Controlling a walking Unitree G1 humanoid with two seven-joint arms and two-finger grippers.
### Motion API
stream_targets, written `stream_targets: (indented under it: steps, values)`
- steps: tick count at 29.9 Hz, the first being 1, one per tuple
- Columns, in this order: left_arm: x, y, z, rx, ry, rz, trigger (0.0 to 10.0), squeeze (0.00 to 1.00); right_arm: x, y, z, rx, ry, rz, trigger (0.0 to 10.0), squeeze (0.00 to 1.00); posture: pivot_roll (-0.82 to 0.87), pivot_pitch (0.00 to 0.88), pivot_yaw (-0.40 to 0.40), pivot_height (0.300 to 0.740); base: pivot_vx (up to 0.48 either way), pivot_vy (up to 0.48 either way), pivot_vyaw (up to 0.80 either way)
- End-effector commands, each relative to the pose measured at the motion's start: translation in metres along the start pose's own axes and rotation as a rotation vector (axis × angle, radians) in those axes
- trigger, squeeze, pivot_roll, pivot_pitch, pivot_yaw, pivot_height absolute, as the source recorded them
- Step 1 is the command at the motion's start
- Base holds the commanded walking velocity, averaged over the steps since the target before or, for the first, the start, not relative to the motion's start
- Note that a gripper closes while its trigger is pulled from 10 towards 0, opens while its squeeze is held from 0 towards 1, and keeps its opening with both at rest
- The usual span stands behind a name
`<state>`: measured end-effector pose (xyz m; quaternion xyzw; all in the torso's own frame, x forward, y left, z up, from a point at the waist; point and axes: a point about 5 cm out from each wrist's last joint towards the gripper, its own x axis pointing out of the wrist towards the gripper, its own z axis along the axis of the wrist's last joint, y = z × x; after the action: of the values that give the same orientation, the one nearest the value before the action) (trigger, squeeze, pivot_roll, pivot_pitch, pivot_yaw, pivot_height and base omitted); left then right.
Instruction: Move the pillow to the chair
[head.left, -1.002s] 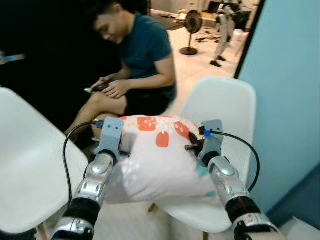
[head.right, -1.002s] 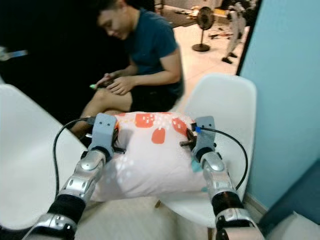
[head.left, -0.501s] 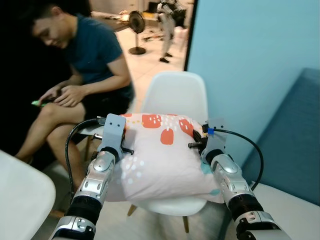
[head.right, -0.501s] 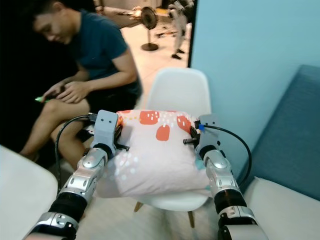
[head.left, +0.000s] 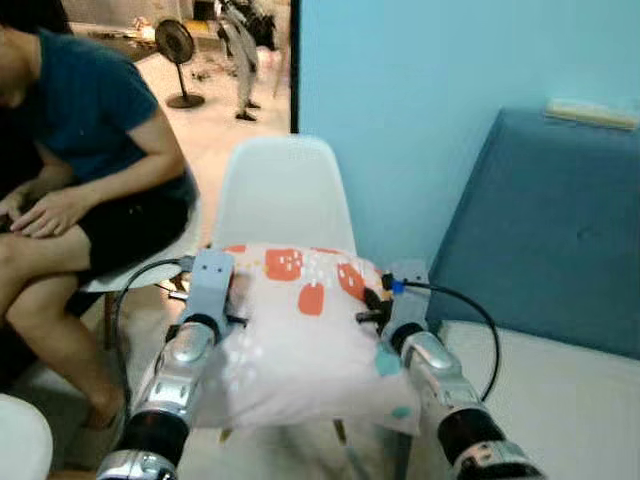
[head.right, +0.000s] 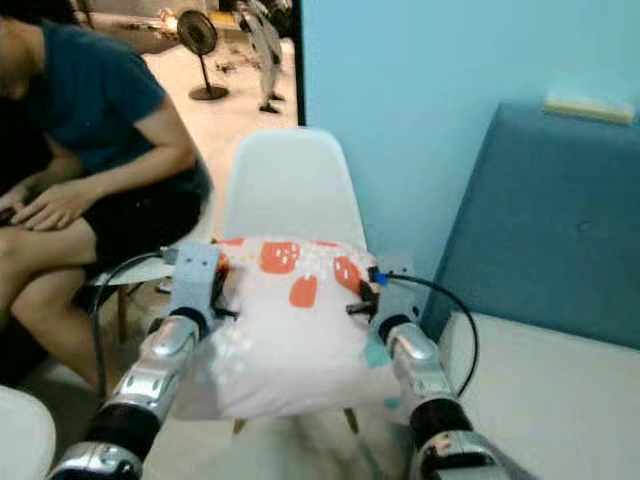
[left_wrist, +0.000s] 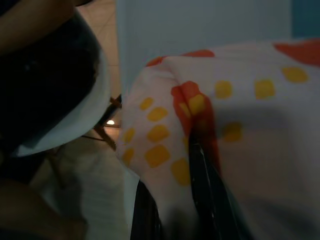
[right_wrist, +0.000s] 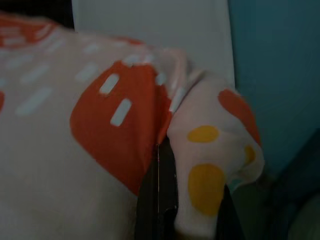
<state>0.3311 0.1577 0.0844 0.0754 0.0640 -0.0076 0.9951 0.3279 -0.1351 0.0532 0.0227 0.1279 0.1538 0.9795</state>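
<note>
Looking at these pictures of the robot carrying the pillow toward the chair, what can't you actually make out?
- Chair seat: hidden behind the pillow in both eye views.
- Left gripper and right gripper: fingers buried in pillow folds; wrist views dark.
- Person: cut off by the left edge.

Pillow (head.left: 300, 340) pale pink, orange patches, yellow squares; chair (head.left: 285, 195) white.

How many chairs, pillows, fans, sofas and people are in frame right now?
White chairs: 3, two empty, one under the person
Pillow: 1, pinched between left hand and right hand
Fan: 1
Blue sofa: 1
Person: 1
Total: 7
</note>
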Motion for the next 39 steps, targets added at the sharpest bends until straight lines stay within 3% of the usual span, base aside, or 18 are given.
stream_targets:
  steps: [1,2,6,10,18,27,39]
  values:
    - [-0.001,0.003,0.003,-0.075,-0.004,0.042,10.0,0.0,0.004,0.013,-0.001,-0.015,0.024,0.089,10.0,0.0,-0.04,0.045,-0.015,0.74,0.0,0.0,0.0]
    - [-0.004,0.006,0.0,-0.09,-0.012,0.083,10.0,0.0,0.004,0.02,-0.003,-0.026,0.03,0.13,10.0,0.0,-0.03,0.045,-0.021,0.74,0.0,0.0,0.0]
    - [-0.006,0.007,-0.001,-0.073,-0.021,0.098,10.0,0.0,0.004,0.021,-0.002,-0.026,0.026,0.136,10.0,0.0,-0.03,0.045,-0.021,0.74,0.0,0.0,0.0]
    - [-0.013,0.008,-0.016,-0.047,0.036,0.099,10.0,0.0,0.002,0.024,-0.015,-0.058,0.09,0.127,10.0,0.0,-0.03,0.047,-0.029,0.74,0.0,0.0,0.0]
    - [-0.022,0.021,-0.028,0.001,0.083,0.143,10.0,0.0,-0.001,0.03,-0.022,-0.038,0.078,0.13,10.0,0.0,-0.01,0.032,-0.034,0.74,0.0,0.0,0.0]
    - [-0.023,0.02,-0.033,0.032,0.118,0.142,10.0,0.0,-0.001,0.039,-0.027,-0.069,0.096,0.17,10.0,0.0,-0.01,0.01,-0.043,0.74,0.0,0.0,0.0]
    - [-0.02,0.018,-0.032,0.033,0.131,0.139,10.0,0.0,0.002,0.038,-0.022,-0.07,0.09,0.156,10.0,0.0,-0.01,0.008,-0.044,0.74,0.0,0.0,0.0]
